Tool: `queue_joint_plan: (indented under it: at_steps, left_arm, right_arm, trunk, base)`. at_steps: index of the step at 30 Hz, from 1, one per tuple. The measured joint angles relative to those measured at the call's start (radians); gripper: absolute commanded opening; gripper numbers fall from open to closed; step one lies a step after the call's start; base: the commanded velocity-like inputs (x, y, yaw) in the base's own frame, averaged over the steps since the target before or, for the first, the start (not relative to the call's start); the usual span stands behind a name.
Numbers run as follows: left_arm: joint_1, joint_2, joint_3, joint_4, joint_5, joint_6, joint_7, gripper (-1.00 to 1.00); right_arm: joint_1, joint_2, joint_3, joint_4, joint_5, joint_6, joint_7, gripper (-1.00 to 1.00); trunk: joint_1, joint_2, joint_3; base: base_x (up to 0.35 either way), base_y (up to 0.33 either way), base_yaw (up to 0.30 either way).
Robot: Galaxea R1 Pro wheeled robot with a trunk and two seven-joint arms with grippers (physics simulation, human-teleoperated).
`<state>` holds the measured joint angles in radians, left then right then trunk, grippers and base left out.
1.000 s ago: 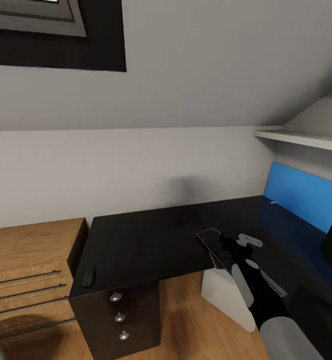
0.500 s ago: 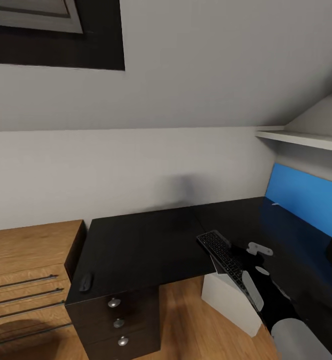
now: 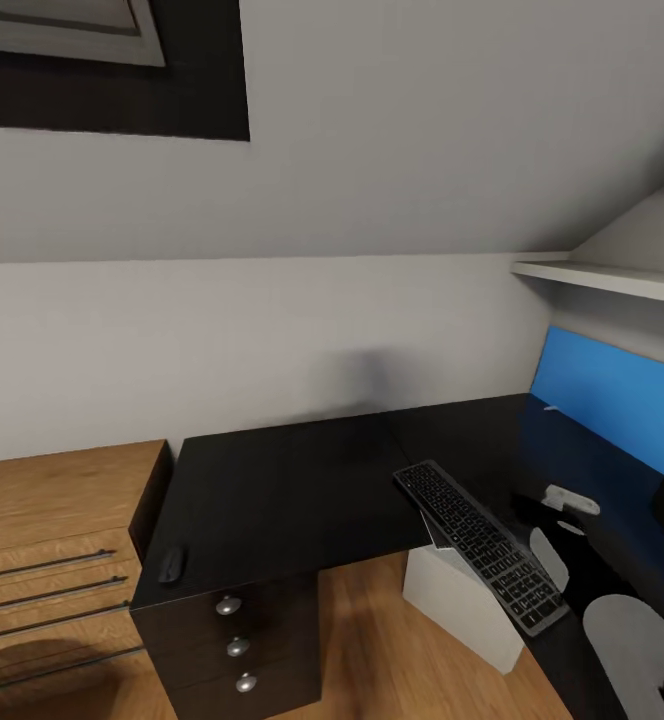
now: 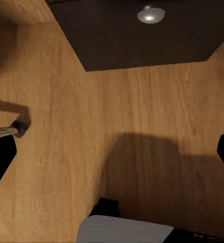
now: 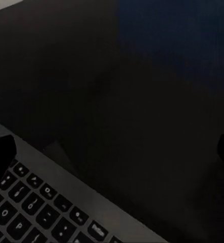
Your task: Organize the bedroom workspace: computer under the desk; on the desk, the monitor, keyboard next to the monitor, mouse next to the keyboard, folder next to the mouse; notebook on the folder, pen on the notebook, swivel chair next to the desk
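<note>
In the head view, the long grey-framed keyboard with black keys (image 3: pixel 480 541) lies along the inner front edge of the glossy black L-shaped desk (image 3: pixel 282 490), partly overhanging the white-grey box-shaped computer tower (image 3: pixel 459 600); the small black rounded mouse (image 3: pixel 171 564) sits at the desk's front left corner. The left wrist view shows the left gripper (image 4: pixel 112 152) spread wide over wooden flooring, holding nothing. The right wrist view shows the right gripper (image 5: pixel 112 149) open above the keyboard's edge. The keyboard looks just placed; it probably needs nudging toward the monitor, then the mouse fetched.
</note>
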<state>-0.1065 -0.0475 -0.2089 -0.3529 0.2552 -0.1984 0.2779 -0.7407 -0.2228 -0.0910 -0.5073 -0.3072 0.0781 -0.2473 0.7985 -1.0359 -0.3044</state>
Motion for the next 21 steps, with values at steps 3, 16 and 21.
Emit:
queue_joint_plan:
  at_steps: [3,16,21]
  left_arm:
    - [0.000,-0.001,-0.004,0.024,-0.003,-0.046,-0.001,1.00]
    - [0.000,-0.005,-0.088,0.042,-0.003,-0.085,-0.002,1.00]
    - [0.000,-0.005,-0.091,0.042,-0.002,-0.086,-0.002,1.00]
  right_arm:
    - [-0.028,-0.008,-0.008,0.055,-0.011,0.001,0.001,1.00]
    - [-0.081,-0.018,-0.013,0.142,-0.048,0.038,0.000,1.00]
    - [-0.082,-0.034,-0.014,0.144,-0.105,0.071,0.000,1.00]
  trunk:
    - [0.000,0.000,0.000]
    - [0.000,0.000,0.000]
    - [0.000,0.000,0.000]
  base:
    - [0.192,0.000,0.000]
    - [0.076,0.000,0.000]
    - [0.004,0.000,0.000]
